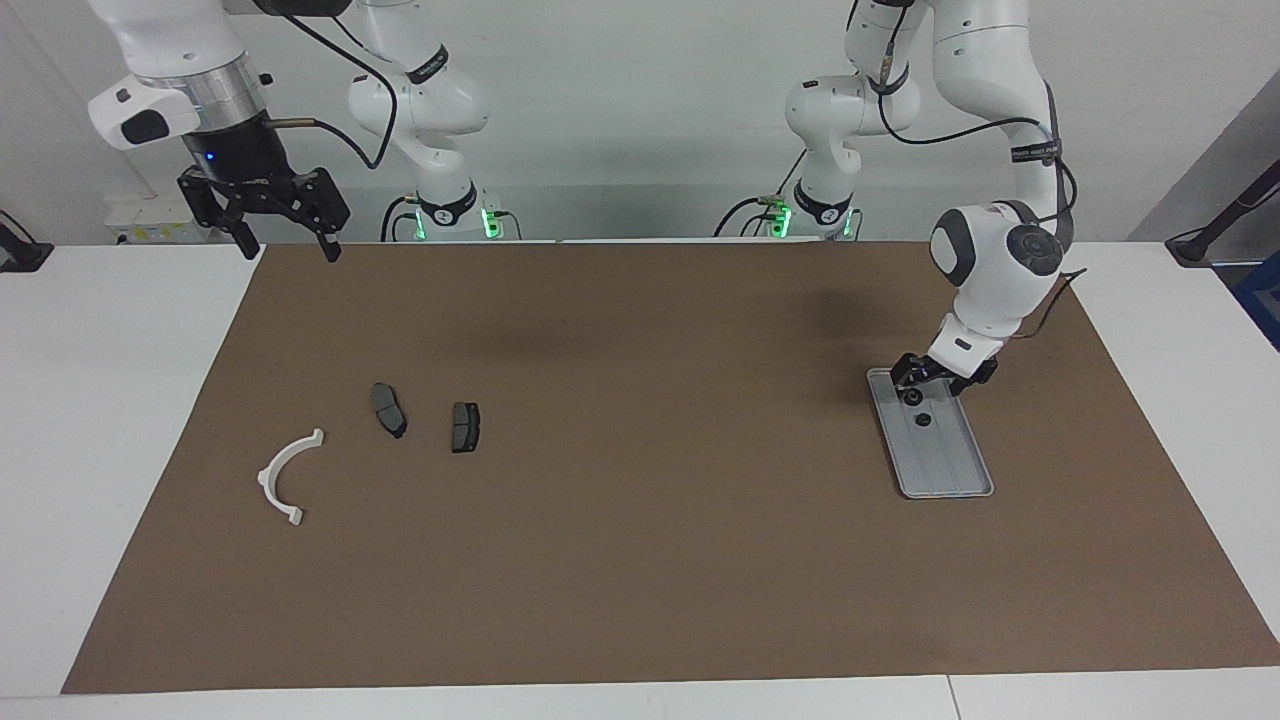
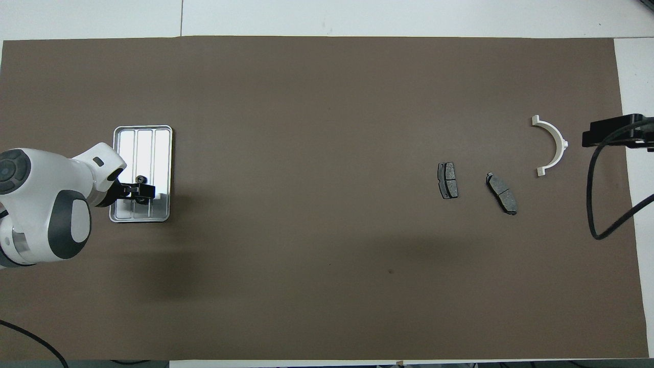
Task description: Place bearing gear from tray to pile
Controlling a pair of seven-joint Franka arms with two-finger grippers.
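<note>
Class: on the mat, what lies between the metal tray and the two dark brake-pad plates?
Nothing: bare brown mat separates tray from plates, clearest in the overhead view.

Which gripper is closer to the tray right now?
Left. The left gripper is down over the tray's robot-side end, jaws open around a small dark gear there. The right gripper waits raised at the right arm's end of the table.
</note>
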